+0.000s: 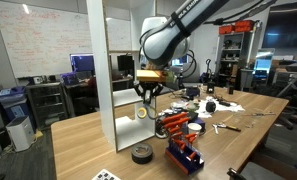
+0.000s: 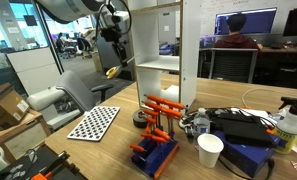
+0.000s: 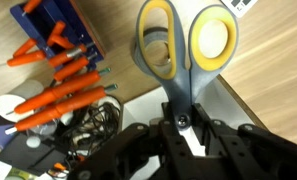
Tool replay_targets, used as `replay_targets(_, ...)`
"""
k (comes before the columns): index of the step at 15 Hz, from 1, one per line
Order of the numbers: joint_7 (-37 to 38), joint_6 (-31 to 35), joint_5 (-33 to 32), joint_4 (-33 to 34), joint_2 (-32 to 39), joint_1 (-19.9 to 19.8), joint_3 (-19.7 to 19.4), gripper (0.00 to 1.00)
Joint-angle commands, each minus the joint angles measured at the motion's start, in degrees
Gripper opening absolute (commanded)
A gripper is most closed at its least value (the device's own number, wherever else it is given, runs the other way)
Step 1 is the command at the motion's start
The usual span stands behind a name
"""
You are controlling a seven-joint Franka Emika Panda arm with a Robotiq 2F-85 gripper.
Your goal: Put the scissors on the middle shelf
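Pinching a pair of scissors (image 3: 183, 50) by the blades, my claw (image 3: 188, 128) is clamped on them. In the wrist view their grey and yellow handles point to 12 o'clock. At 10 o'clock, orange-handled tools (image 3: 58, 75) stand in a blue rack (image 3: 43, 15) on the wooden desk (image 3: 278, 80). In an exterior view the scissors hang just beside the white shelf unit, near the level of the middle shelf (image 1: 123, 88), not resting on it.
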Motion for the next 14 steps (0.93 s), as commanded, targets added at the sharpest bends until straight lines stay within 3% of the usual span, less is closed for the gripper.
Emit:
replay_targets(1, 5.5, 2.48, -9.17, 7.06, 1.57, -3.27, 4.31, 0.04)
replay_targets(5, 14.09, 9.4, -19.78, 12.7, 7.58, -5.25, 4.8, 0.04)
replay_targets(10, 28.01, 16.37, -35.45, 22.38, 17.75, -4.69, 0.65, 0.04)
replay_targets(14, 32.32, 17.43, -39.51, 32.32, 27.21, -4.45, -1.74, 0.04)
